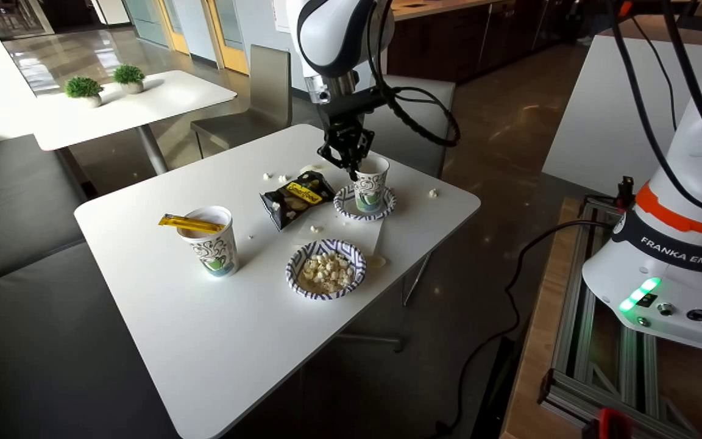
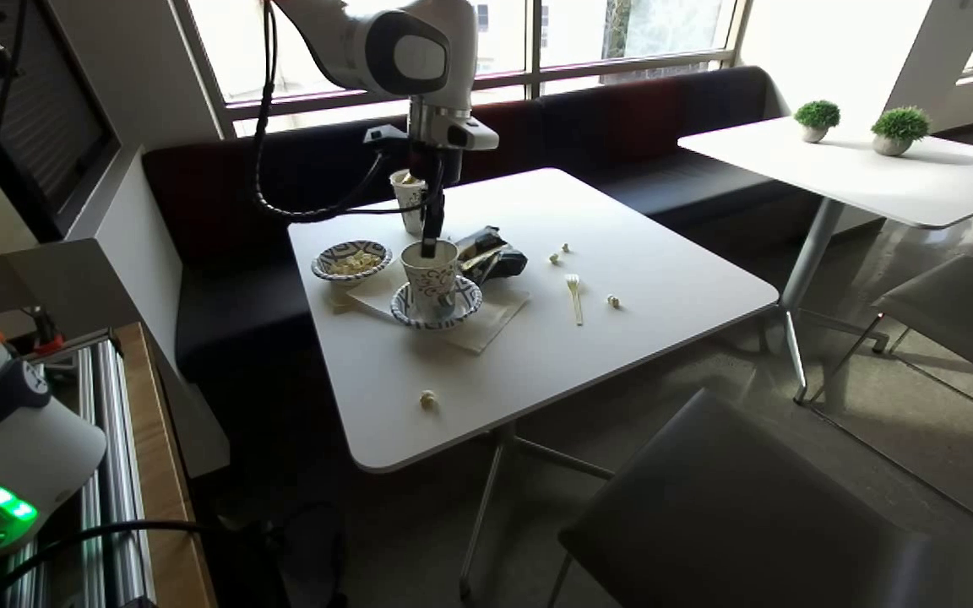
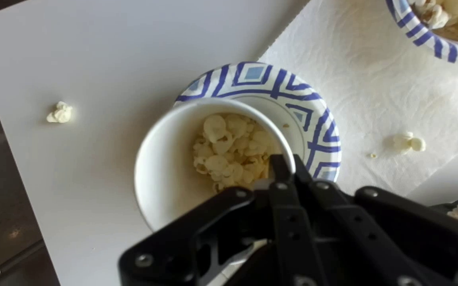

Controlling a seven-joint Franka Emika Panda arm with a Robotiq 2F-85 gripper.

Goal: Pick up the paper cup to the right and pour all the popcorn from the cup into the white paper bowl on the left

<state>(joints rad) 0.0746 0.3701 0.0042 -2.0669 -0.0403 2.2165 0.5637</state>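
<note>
Fingers point(image 3: 280, 169) pinch the rim of the upright paper cup point(image 1: 370, 194), one inside, one out, popcorn point(image 3: 229, 151) in the bottom; cup over patterned dish point(image 3: 324, 131), can't tell if seated or lifted. In wrist view, smooth white desk point(image 3: 105, 167) runs from there to a rounded corner, one popcorn piece point(image 3: 60, 113) on it. Other side: crinkly black bag point(image 1: 299, 198) just beside dish, textured napkin point(image 3: 364, 79), then round popcorn bowl point(image 1: 326, 246) near desk edge.

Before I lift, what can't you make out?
Wrist view: inside of the paper cup, partly behind the pincer.
Wrist view: depth of its popcorn, hidden under top pieces.
Wrist view: the popcorn bowl, cut off at top right.
In an exterior view: markings on the yellow packet, too small.
</note>
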